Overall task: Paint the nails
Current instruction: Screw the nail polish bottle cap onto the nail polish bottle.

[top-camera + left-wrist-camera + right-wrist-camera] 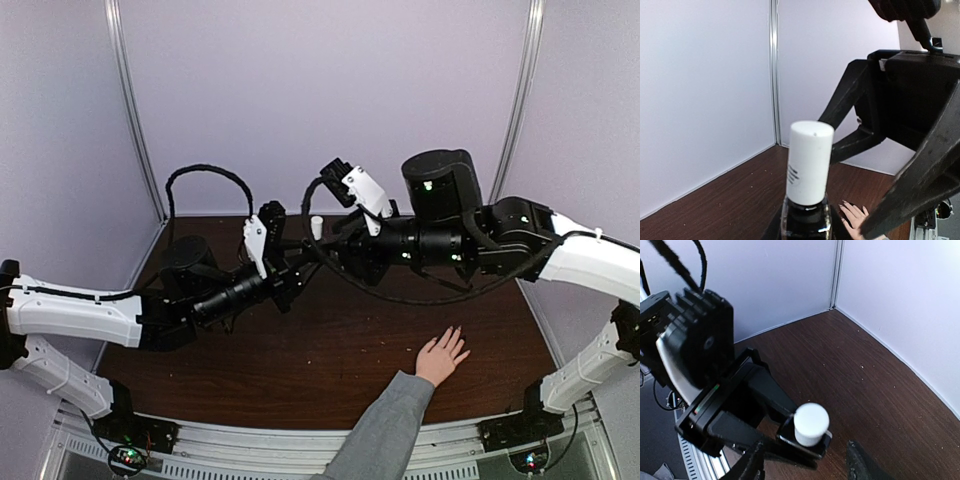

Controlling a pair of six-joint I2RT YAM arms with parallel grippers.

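Above the table (300, 370), gripping the nail polish bottle (805, 220) upright in the clamped left gripper (809, 441), with the right gripper (807, 467) parted near its white cap (809, 162), holding nothing. Not yet uncapped, so seemingly no painting begun. Waiting at near right: the nails (456, 333), on a spread hand (440, 358) lying flat.

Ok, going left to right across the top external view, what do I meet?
The left arm's white link → white-capped polish bottle → human hand with spread fingers → right arm's white link.
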